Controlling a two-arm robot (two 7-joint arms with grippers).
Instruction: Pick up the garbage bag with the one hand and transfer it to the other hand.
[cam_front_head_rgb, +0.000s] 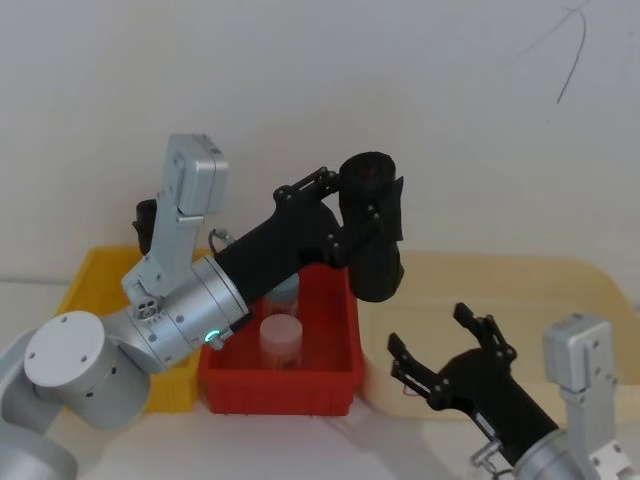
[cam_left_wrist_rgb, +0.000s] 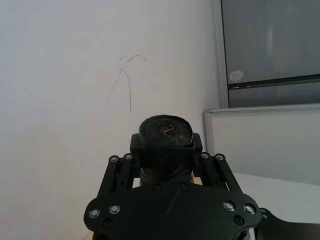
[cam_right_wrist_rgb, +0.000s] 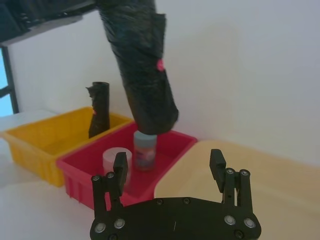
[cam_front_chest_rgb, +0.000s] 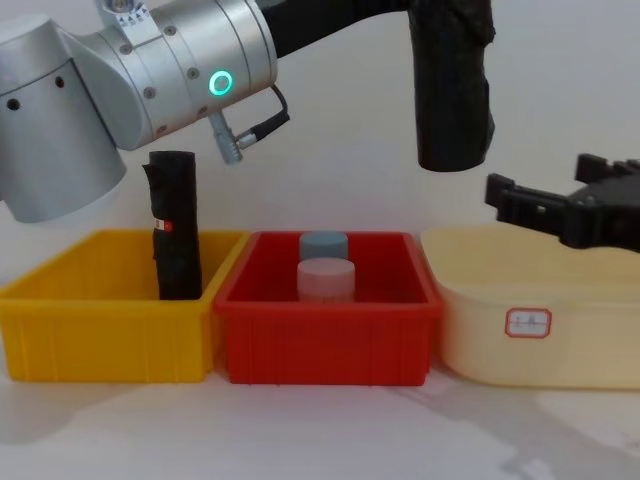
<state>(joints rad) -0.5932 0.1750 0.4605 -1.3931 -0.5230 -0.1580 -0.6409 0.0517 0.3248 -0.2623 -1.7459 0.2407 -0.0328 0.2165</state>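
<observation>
**Rolls, black: 2.**
- The garbage bag, the thick roll, hangs nearly upright in the air above the join of the red and cream bins. It carries a small red fleck and no readable print.
- The slim roll stands in the yellow bin and bears a red-and-white mark (too small to read).

**Bins: 3, in a row.**
- The red bin is in the middle.
- The yellow bin is at its nine o'clock.
- The cream bin is at its three o'clock. It has one white label, and the writing cannot be made out.

**Containers in the red bin: 2.**
- There is a pale-lidded jar.
- A grey-capped bottle stands just behind it, at twelve o'clock in the head view.

**Grippers: 2.**
- The left gripper is on the arm with the green ring. It is clamped on the upper part of the garbage bag, one finger on each side.
- The right gripper has its fingers spread wide and holds nothing. It sits over the cream bin at about five o'clock from the bag's lower end, near it but apart.
</observation>
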